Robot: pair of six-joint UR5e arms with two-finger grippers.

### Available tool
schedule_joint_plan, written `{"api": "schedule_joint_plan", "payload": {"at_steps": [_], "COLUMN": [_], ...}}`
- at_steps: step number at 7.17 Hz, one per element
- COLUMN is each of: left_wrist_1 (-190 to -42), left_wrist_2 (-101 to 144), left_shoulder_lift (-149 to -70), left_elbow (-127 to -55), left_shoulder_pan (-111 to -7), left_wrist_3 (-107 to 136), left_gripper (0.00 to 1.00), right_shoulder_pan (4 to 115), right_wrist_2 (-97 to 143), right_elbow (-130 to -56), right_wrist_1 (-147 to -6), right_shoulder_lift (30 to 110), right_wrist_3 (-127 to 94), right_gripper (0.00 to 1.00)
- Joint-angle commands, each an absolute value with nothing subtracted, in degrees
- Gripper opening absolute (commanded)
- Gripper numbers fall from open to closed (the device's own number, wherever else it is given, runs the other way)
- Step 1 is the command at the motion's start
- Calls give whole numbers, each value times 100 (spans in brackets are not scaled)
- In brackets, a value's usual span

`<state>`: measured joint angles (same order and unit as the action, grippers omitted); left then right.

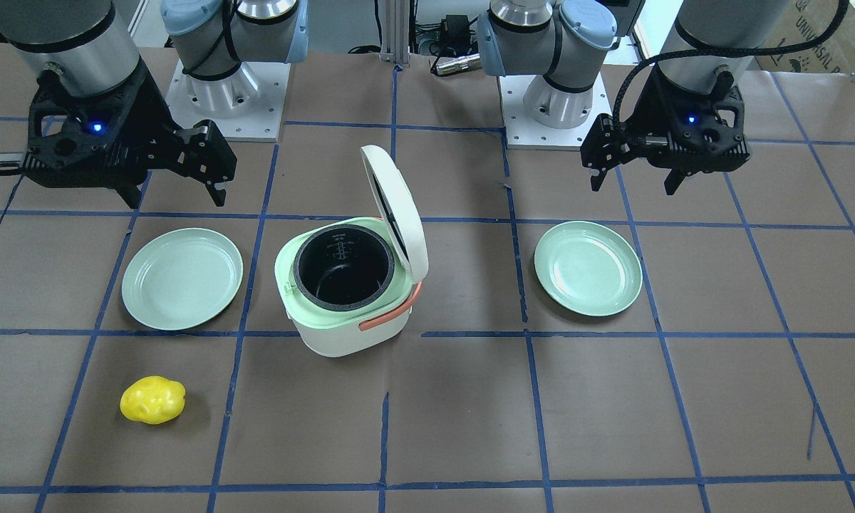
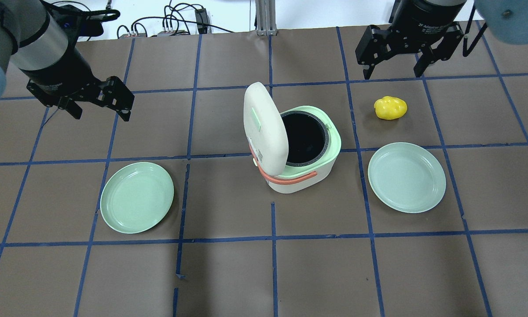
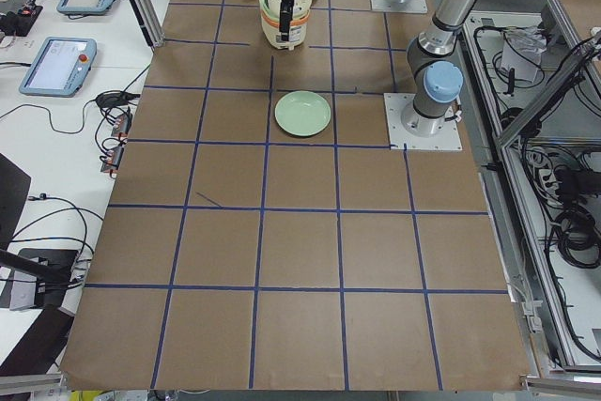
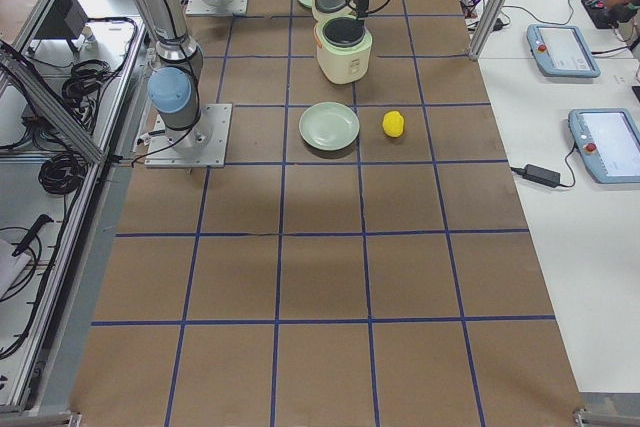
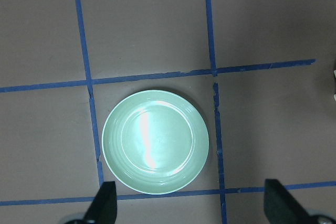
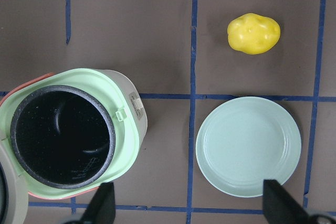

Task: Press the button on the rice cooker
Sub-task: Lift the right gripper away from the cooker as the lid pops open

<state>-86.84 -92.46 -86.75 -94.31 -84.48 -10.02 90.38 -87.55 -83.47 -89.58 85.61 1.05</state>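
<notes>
Sitting near the middle of the paper-covered table (image 2: 229, 273), the rice cooker (image 2: 299, 176) stood with its lid (image 2: 266, 127) hinged upright and its dark inner pot empty. It looked like a rigid, smooth plastic shell, probably light with nothing in it, so a sideways push might well slide it across the paper. The raised lid seemed likely to swing if knocked.

The left gripper (image 2: 101, 110) and the right gripper (image 2: 394, 70) both hung above the table, well apart from the cooker, with their fingers spread wide and nothing between them.

A green plate (image 2: 136, 198) lay on either side, and a yellow lumpy object (image 2: 390, 108) lay near the right one.

A small pale tab (image 6: 135, 103) on the cooker's front rim was probably the button. It called for no grasp, only a short, firm fingertip press.
</notes>
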Motion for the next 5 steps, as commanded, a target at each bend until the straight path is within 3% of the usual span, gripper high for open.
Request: {"api": "schedule_joint_plan", "payload": {"at_steps": [1,5], "left_wrist_1": [-8684,-8684], "left_wrist_2": [-9246,-9246], "left_shoulder_lift": [-8675,-8675], "left_elbow": [-9431,-9431], "left_shoulder_pan": [-8446,-8446], "left_wrist_3": [-1002,-1002], "left_gripper": [100,100], "right_shoulder_pan": [9061,9070], "right_wrist_2": [-8658,-8657], "right_elbow": [-8490,-8499], "right_wrist_1": [-9009,-9009], "right_shoulder_lift": [8596,8631], "right_wrist_3": [71,62], "right_gripper": [100,100]}}
